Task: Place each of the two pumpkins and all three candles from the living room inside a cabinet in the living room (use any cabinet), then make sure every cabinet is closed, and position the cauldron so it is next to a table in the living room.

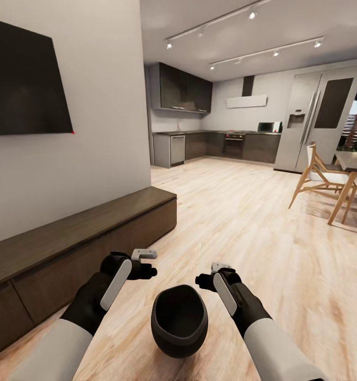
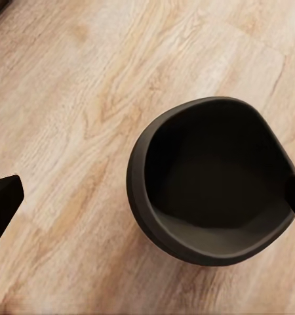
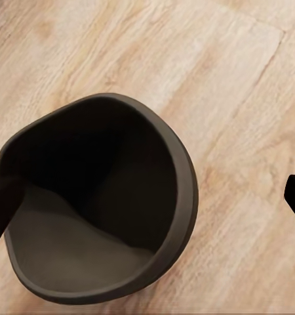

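The black cauldron [image 1: 179, 320] sits low between my two forearms over the wood floor, mouth up and empty. My left gripper [image 1: 143, 266] is open just beyond its left side. In the left wrist view one dark fingertip [image 2: 3, 205] is over bare floor and the other meets the cauldron [image 2: 210, 180] rim. My right gripper [image 1: 209, 277] is open too. One of its fingertips [image 3: 2, 205] overlaps the cauldron [image 3: 98, 210] rim, the other is off to the side. The long dark brown cabinet [image 1: 67, 238] runs along the left wall, fronts shut. The pumpkins and candles are out of view.
A dark TV [image 1: 25, 79] hangs on the wall above the cabinet. A wooden chair [image 1: 319, 182] stands at the right. The grey kitchen units [image 1: 215, 145] and a fridge [image 1: 319, 119] are at the far end. Open wood floor [image 1: 237, 222] stretches ahead.
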